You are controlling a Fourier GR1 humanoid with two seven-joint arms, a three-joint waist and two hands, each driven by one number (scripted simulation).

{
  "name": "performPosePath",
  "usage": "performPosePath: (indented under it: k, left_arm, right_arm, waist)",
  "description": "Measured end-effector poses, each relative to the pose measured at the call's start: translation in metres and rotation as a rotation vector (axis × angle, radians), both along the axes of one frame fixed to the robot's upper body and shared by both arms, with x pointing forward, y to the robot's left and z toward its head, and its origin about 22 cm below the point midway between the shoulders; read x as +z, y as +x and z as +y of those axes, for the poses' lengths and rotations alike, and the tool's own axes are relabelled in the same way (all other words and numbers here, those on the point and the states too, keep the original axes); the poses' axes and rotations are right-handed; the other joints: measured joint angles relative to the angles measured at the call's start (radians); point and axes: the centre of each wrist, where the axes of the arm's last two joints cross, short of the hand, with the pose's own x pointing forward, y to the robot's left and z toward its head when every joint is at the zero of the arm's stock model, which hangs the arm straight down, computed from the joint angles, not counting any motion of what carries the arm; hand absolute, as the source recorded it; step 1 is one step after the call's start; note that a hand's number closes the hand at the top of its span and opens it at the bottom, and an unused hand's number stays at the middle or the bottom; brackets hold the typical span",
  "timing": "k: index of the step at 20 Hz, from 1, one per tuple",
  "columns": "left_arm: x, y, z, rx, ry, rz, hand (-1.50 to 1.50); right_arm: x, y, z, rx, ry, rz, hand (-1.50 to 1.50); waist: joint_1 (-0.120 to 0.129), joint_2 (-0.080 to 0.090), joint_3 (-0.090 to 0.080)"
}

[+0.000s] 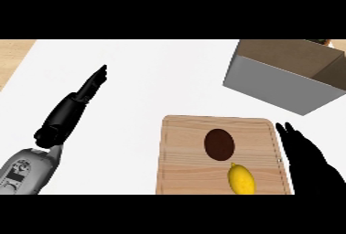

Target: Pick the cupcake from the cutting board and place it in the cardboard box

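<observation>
An open cardboard box with grey outer walls and a brown inside (283,87) stands at the upper right of the frame on the white desk (148,77); as much of its interior as shows holds nothing, though the near wall hides part of the floor. Below it, in the lower middle, lies one pale wooden cutting board with a groove near its rim (182,155), and two things sit on it. The dark brown cupcake, seen from above as an oval (219,144), sits near the board's centre, well apart from the box. A single yellow lemon (241,178) lies just below it, its tip close to the cupcake's lower edge; whether they touch cannot be told.

One box, one board, one cupcake, one lemon and two hands are in view.

The right black hand (307,157) comes up along the board's right edge at the lower right of the frame, its fingers straight and spread a little, pointing toward the box; it holds nothing, and lies just outside the board's right rim, beside the cupcake but apart from it. The left black hand (86,91) reaches from the grey forearm at the lower left toward the upper left of the frame, fingers straight and together, holding nothing above the bare desk.
</observation>
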Motion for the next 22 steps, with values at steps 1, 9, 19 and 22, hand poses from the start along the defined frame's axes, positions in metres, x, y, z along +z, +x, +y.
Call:
performPosePath:
  k: [1,9,19,22]
  left_arm:
    - [0.001,0.001,-0.001,-0.004,-0.002,-0.001,0.00]
    - [-0.002,0.001,0.002,0.005,0.000,0.004,0.00]
    - [-0.008,-0.001,0.008,0.037,-0.004,0.018,0.00]
    - [-0.005,0.000,0.010,0.041,-0.007,0.013,0.00]
  right_arm:
    - [-0.002,0.002,0.005,0.002,0.005,0.014,-1.50]
    - [-0.017,0.036,0.050,0.013,0.040,0.081,-1.50]
    - [-0.032,0.072,0.095,-0.023,-0.024,0.104,-1.50]
    - [-0.034,0.082,0.108,-0.027,-0.042,0.118,-1.50]
  waist:
    - [0.001,-0.001,0.000]
    - [-0.002,-0.004,0.002]
    - [-0.036,-0.011,0.006]
    - [-0.039,-0.011,0.007]
